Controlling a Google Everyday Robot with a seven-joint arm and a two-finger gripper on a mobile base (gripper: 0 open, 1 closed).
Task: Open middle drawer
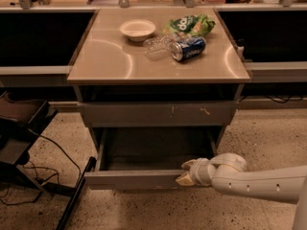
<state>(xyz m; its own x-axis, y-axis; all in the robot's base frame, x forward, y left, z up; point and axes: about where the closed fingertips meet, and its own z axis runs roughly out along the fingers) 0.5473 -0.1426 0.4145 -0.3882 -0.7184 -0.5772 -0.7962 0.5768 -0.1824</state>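
Observation:
The middle drawer (136, 178) is a wide, shallow grey drawer with a plain front. It stands pulled out from the cabinet, and its grey tray (153, 150) shows inside. My gripper (188, 172) is at the right end of the drawer's front, against its top edge. The white arm (259, 178) reaches in from the lower right. Above the open drawer is the larger grey front with pale scratch marks (158, 113), which is closed.
On the cabinet top (110, 56) are a white bowl (137, 29), a clear plastic bottle (157, 46), a blue can (188, 49) and a green chip bag (189, 24). A dark stand with cables (29, 143) is on the floor at the left. Dark counters flank the cabinet.

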